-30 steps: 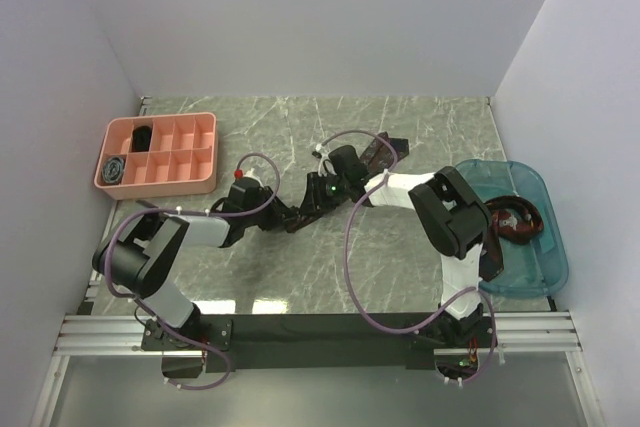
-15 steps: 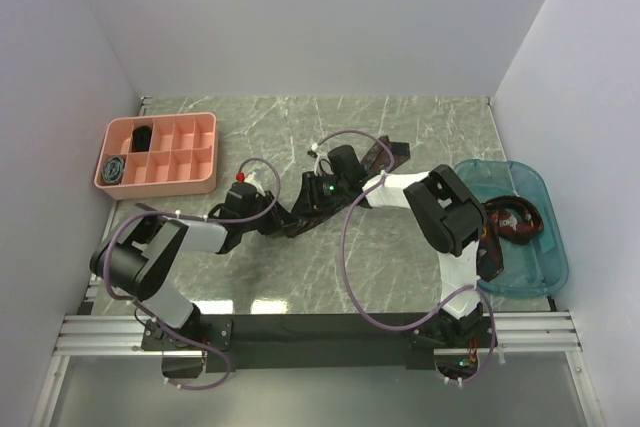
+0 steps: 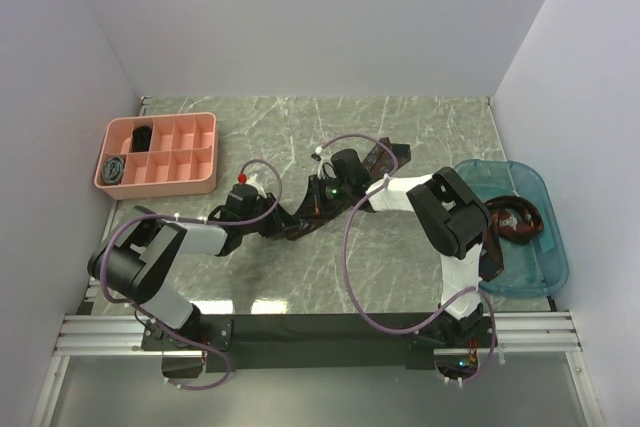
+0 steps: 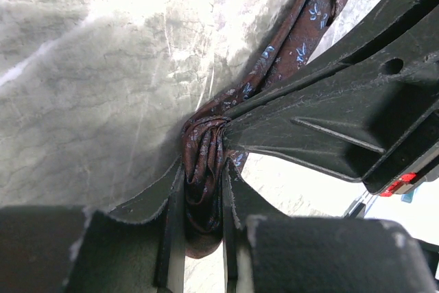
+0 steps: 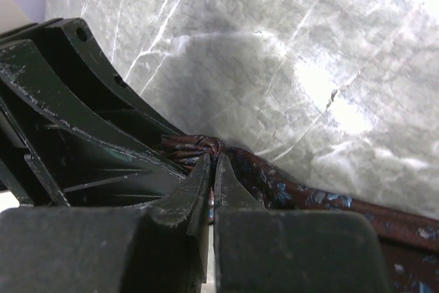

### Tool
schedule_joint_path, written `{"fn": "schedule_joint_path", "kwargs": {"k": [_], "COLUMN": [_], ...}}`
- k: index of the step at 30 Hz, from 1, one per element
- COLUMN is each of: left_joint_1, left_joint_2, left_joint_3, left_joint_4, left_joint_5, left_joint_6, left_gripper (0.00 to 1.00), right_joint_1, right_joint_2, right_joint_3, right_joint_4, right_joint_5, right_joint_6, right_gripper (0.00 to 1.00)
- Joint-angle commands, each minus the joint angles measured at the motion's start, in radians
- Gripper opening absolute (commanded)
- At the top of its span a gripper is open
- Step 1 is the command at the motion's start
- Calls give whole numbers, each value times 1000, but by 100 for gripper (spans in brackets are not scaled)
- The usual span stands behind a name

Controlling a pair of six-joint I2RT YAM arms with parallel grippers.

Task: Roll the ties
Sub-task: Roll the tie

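Marble table [image 3: 420, 127]. Blue bin [image 3: 545, 272] far right of pink tray [image 3: 200, 137], another tie [image 3: 515, 222] inside. Between tray and bin, mid-table, maroon tie [image 4: 206, 149] bunched into a wad. Left gripper [image 4: 204, 180] clamped on that wad. Right gripper [image 5: 212, 164] pinched shut on the same wad, opposite.

The table [image 3: 420, 127] has a grey-green marble top with pale veins. At about nine o'clock on it lies a pink tray [image 3: 160, 188] divided into small compartments. At about three o'clock lies a clear blue tray [image 3: 540, 265]. White walls [image 3: 300, 17] close three sides. A metal frame [image 3: 90, 335] runs along six o'clock.
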Motion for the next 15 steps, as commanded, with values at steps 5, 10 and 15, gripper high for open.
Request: {"fn": "schedule_joint_path", "kwargs": {"k": [5,10,15], "left_joint_1": [6,6,-1], "left_joint_2": [-70,-141,-221], "left_joint_3": [-46,-95,-135], "left_joint_4": [39,28,2], "left_joint_5": [-97,-155,-200], "left_joint_6": [-36,-83,-118], "left_gripper": [30,49,60], "right_joint_1": [-5,-2,0], "right_joint_2": [-84,-63,-47], "right_joint_3": [-50,-86,-116], "right_joint_4": [-89,-103,-83], "right_joint_5": [82,143,160], "right_joint_6": [93,140,176], "right_gripper": [0,0,0]}}
